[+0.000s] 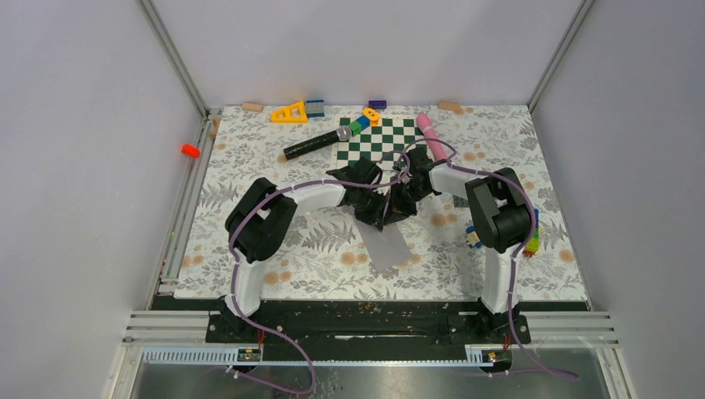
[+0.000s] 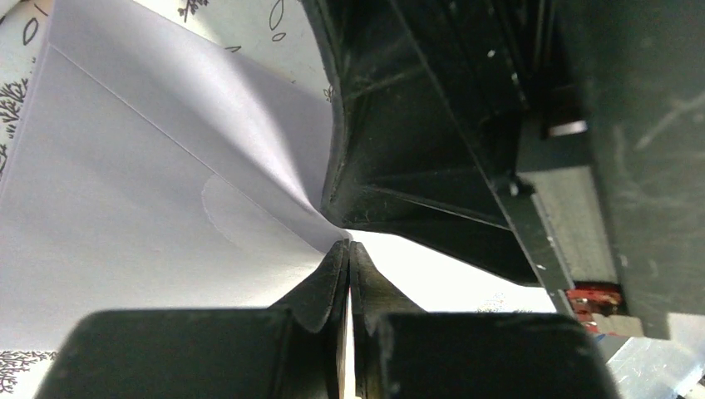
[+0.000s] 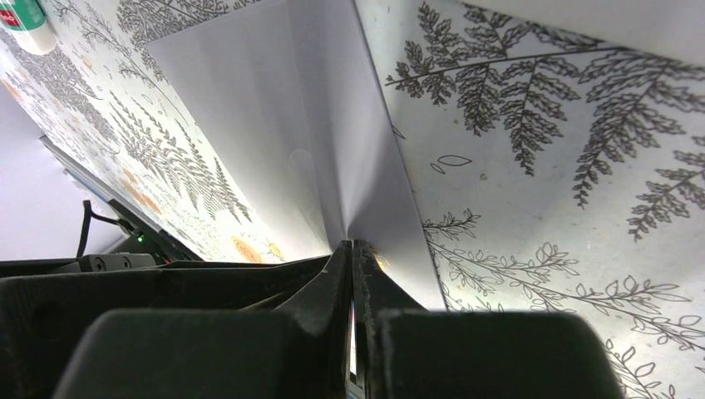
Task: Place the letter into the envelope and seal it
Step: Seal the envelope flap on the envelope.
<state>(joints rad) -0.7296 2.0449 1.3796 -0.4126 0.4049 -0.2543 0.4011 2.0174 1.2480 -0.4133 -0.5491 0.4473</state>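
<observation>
The light grey envelope (image 1: 387, 247) lies slanted from the two grippers at the middle of the fern-patterned table, its lower end toward the near edge. In the left wrist view the envelope (image 2: 125, 208) shows its flap seam, and my left gripper (image 2: 349, 246) is shut on its edge. My right gripper (image 3: 352, 246) is shut on a pinched fold of the envelope (image 3: 274, 125). Both grippers meet tip to tip: left gripper (image 1: 374, 204), right gripper (image 1: 401, 191). A bright white sheet (image 2: 441, 278) shows beside the left fingertips; I cannot tell if it is the letter.
A green chessboard mat (image 1: 376, 140), a black microphone (image 1: 316, 145) and a pink cylinder (image 1: 430, 133) lie at the back. A yellow triangle (image 1: 289, 112) and loose bricks line the far edge. Coloured bricks (image 1: 532, 241) sit by the right arm.
</observation>
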